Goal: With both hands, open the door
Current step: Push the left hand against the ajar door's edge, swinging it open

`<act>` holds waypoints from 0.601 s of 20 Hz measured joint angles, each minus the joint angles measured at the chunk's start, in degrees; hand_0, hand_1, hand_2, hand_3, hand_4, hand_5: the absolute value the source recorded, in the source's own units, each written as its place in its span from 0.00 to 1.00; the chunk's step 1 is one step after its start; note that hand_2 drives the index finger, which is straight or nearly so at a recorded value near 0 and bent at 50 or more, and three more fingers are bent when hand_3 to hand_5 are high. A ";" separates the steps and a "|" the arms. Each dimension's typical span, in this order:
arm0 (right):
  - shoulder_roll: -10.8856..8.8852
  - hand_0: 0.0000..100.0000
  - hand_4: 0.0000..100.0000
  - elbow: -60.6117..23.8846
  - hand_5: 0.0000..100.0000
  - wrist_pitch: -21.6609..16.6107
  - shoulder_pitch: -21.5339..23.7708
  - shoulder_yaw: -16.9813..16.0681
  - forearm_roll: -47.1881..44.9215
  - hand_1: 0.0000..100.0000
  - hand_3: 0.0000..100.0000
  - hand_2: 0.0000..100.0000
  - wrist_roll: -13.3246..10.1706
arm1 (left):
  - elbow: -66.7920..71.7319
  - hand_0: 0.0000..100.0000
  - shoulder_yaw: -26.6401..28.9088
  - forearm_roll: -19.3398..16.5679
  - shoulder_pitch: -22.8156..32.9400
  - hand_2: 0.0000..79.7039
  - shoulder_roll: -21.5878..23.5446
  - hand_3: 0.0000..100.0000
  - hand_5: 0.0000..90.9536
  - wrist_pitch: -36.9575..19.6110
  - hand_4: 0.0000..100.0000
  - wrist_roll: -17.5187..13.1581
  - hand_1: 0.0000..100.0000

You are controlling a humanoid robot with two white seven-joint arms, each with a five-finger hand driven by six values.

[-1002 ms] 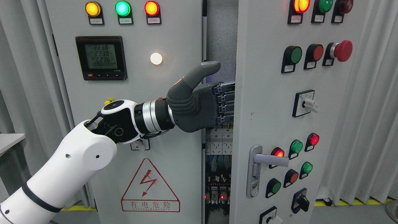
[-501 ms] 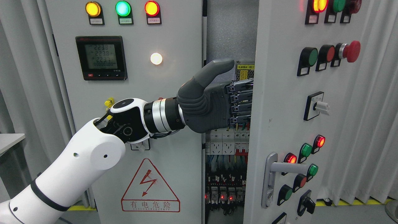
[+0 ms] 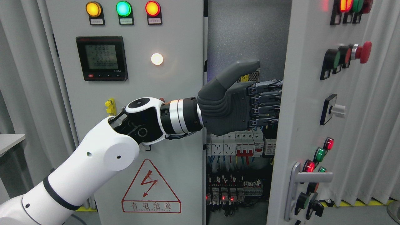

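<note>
Swinging a cabinet door outward with the left hand (image 3: pixel 240 103) hooked behind its edge.

A white robot arm reaches in from the lower left, across a closed left door (image 3: pixel 131 125) carrying a meter and three lit lamps. Its grey hand has four fingers (image 3: pixel 265 103) reaching straight behind the inner edge of the right door (image 3: pixel 307 125), thumb raised clear above; hooking there likely lets the arm pull the panel sideways. That door stands partly open at the right, angled toward the viewer, its buttons and lever handle (image 3: pixel 307 178) seen obliquely. Between the doors, breakers and wiring (image 3: pixel 239 175) show inside. No right hand is visible.
</note>
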 measured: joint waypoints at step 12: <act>0.00 0.22 0.00 0.00 0.00 0.00 0.00 0.00 0.00 0.00 0.00 0.00 0.00 | 1.82 0.29 -9.73 7.10 -7.19 0.04 -4.58 0.03 0.00 -7.45 0.03 1.57 0.00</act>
